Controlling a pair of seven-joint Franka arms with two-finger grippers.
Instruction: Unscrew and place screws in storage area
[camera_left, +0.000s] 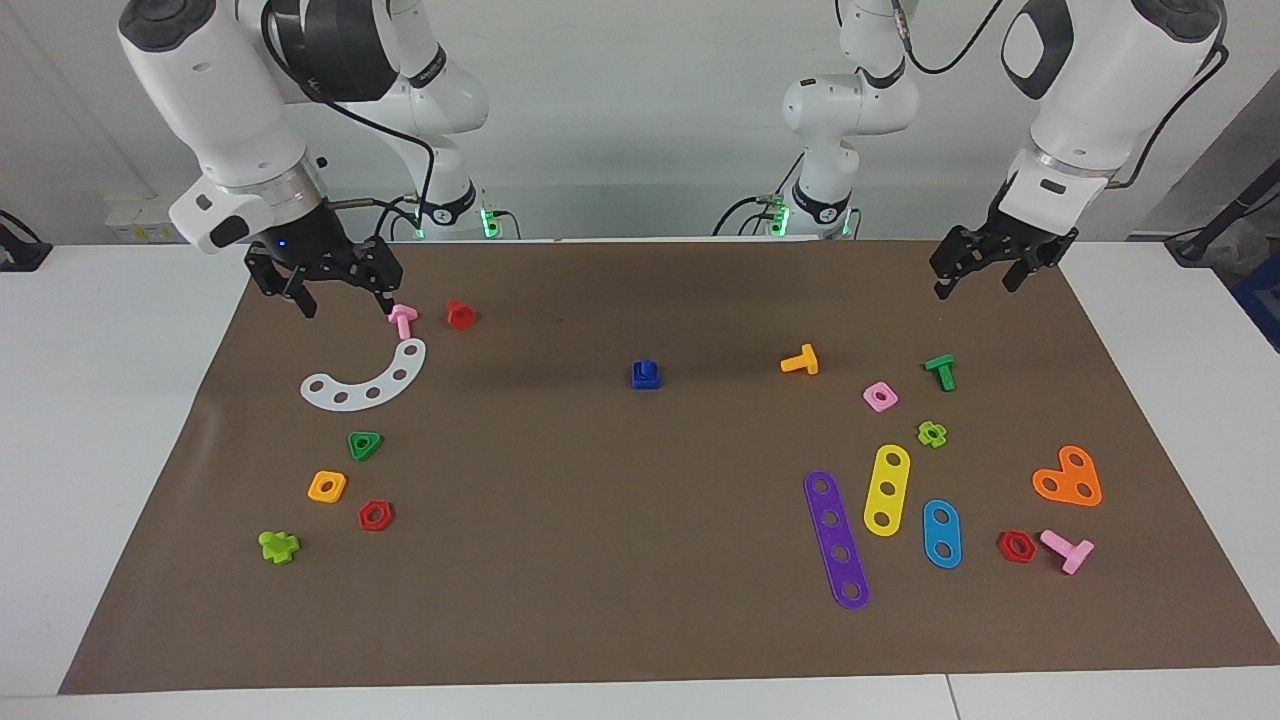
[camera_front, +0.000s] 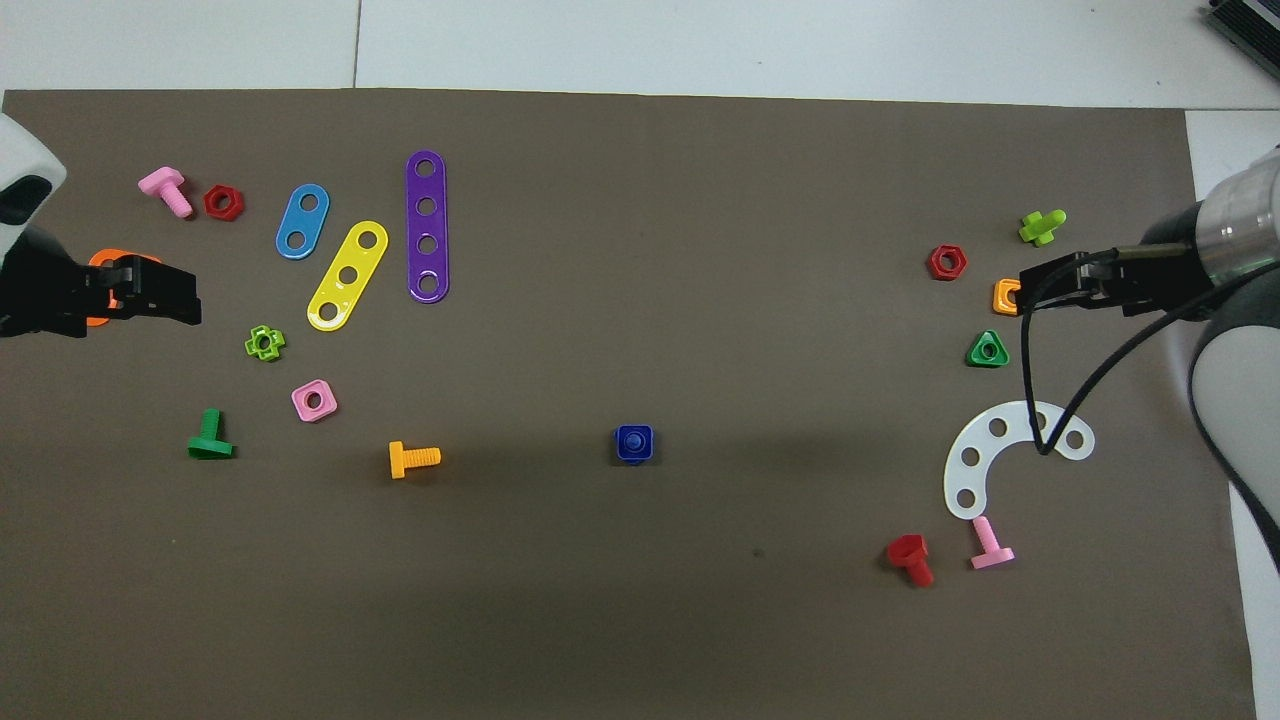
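A blue piece (camera_left: 646, 374) stands at the middle of the brown mat (camera_left: 620, 600). It is a rounded-square nut with a round blue shaft end showing in its centre hole (camera_front: 634, 442). The screw's triangular head is hidden. My right gripper (camera_left: 346, 303) is open and empty, up in the air over the right arm's end of the mat, above several nuts. In the overhead view it (camera_front: 1030, 290) covers part of an orange nut (camera_front: 1005, 296). My left gripper (camera_left: 978, 283) is open and empty, raised over the left arm's end, above an orange heart plate (camera_front: 100, 262).
Toward the right arm's end lie a white curved plate (camera_left: 368, 383), a red bolt (camera_left: 460, 314) and several nuts. Toward the left arm's end lie an orange bolt (camera_left: 800, 361), a green bolt (camera_left: 941, 370), purple (camera_left: 837, 540), yellow and blue strips, nuts and a pink bolt (camera_left: 1068, 549).
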